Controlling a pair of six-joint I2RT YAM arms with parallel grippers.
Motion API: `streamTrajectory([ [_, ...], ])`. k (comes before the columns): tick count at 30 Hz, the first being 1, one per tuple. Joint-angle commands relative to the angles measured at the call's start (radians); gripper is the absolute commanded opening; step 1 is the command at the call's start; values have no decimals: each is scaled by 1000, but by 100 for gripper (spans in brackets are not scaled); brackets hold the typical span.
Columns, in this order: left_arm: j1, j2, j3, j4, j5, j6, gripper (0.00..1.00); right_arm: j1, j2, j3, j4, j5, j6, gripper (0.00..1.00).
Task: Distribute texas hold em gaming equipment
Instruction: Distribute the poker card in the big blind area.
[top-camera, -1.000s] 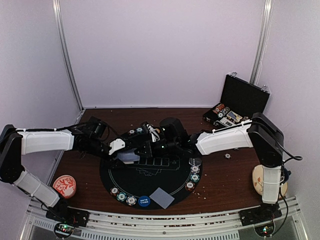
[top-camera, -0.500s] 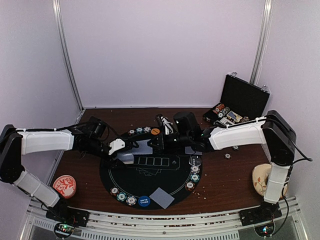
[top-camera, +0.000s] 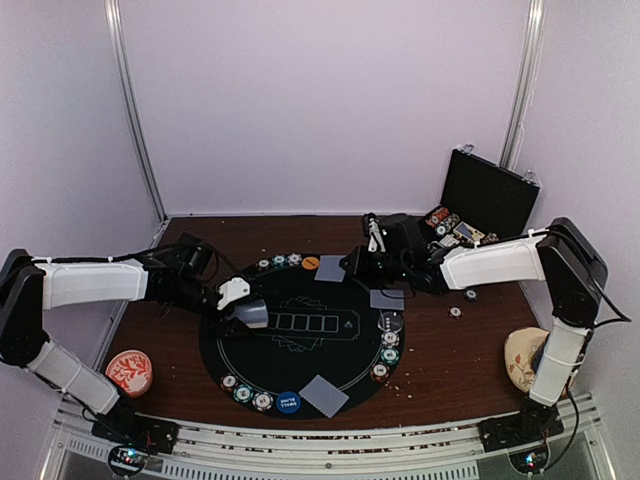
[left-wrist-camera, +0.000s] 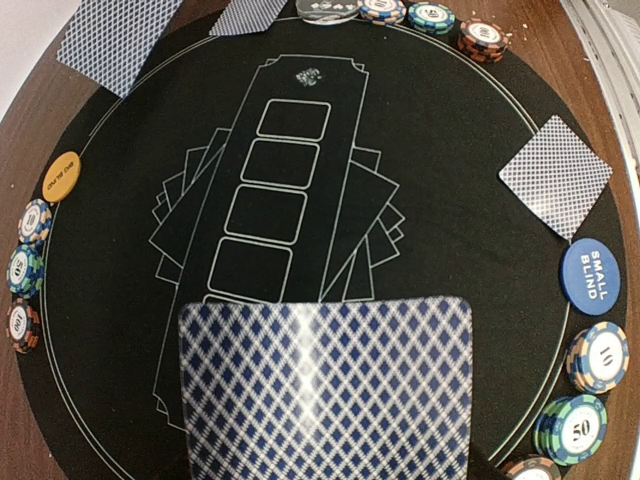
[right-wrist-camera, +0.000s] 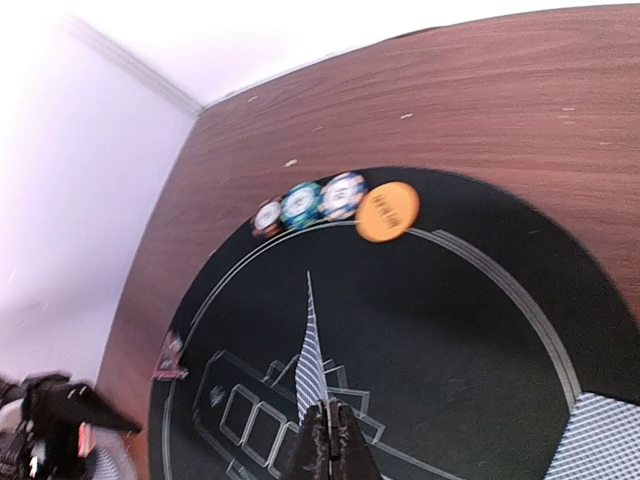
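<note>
Right gripper (top-camera: 372, 236): formerly low over the centre of the mat (top-camera: 250, 350); now drawn back to the mat's far right edge, fingers closed on a card (right-wrist-camera: 310, 352) seen edge-on

Right arm (top-camera: 490, 262): swung rightward, elbow now off the mat and further right

Orange disc (top-camera: 311, 262): first hidden under the arm, now in plain view

Right card (top-camera: 386, 297): uncovered, lying flat on the mat

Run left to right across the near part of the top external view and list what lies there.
red-and-white dish → row of three chips → blue small-blind button → face-down card → curve of chips on the mat's right rim
</note>
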Motion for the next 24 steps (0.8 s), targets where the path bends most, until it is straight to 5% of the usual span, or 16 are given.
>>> streamTrajectory([
  [1,-1,2,5,28,8,8,12,0,48,44,-49,223,64,0],
  [14,-1,-5,2,30,9,12,12,-5,249,294,-191,549,95,0],
  [24,-2,-3,0,30,8,14,12,-31,361,357,-195,533,191,0],
])
